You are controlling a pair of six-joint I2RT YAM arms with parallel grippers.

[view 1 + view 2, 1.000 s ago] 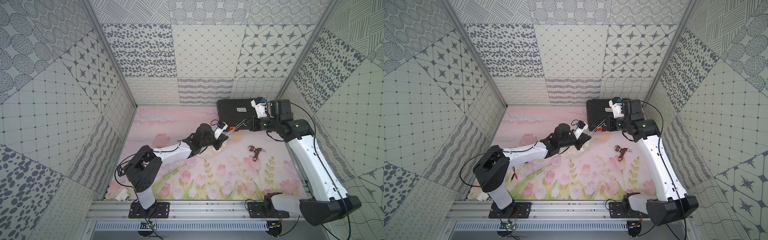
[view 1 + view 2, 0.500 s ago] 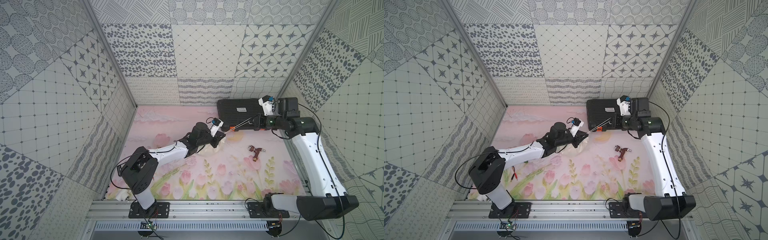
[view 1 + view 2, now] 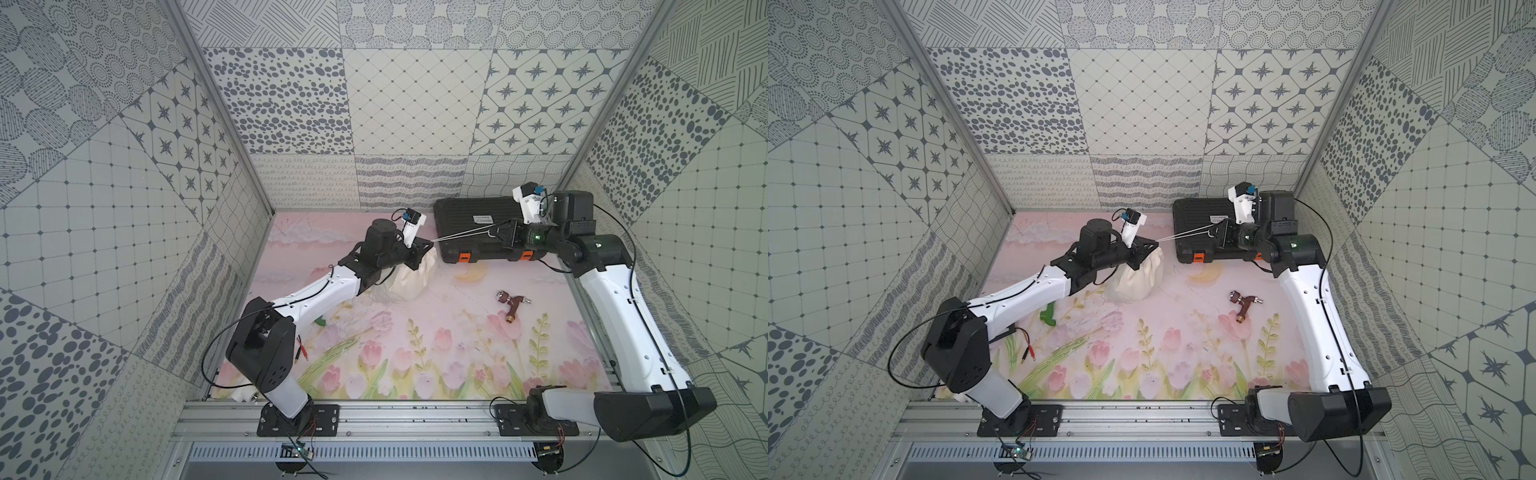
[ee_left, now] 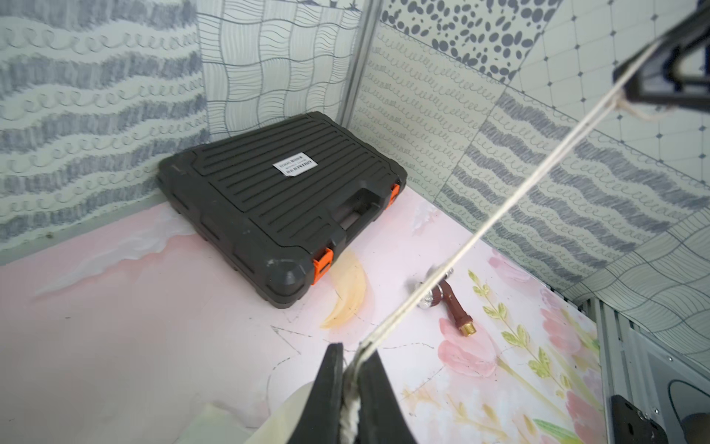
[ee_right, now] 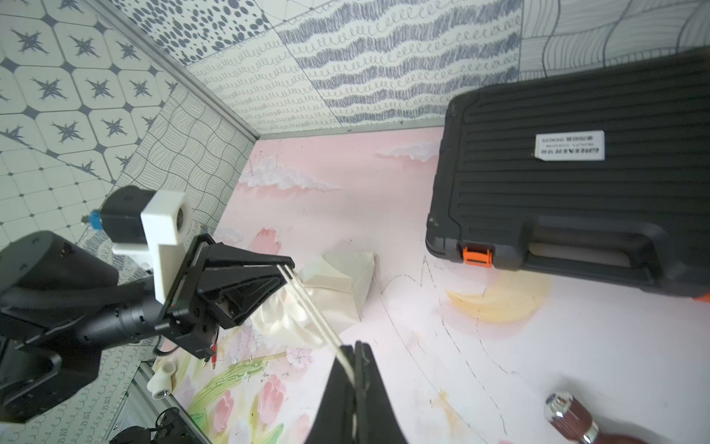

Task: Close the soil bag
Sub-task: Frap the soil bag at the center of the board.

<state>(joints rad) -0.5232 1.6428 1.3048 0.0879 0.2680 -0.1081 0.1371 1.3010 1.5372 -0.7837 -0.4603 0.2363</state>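
Cords stretched taut from soil bag mouth, pinched by L gripper, to R gripper clamped on cord ends.

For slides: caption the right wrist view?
Right tool holds thin pale drawstring cords taut; left tool pinches cream-white cloth soil bag at its mouth; black ribbed plastic case nearby.

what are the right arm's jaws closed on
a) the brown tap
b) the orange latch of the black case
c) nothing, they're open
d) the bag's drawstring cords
d: the right jaws are shut on the pale cords, which run taut from them to the gathered mouth of the soil bag.
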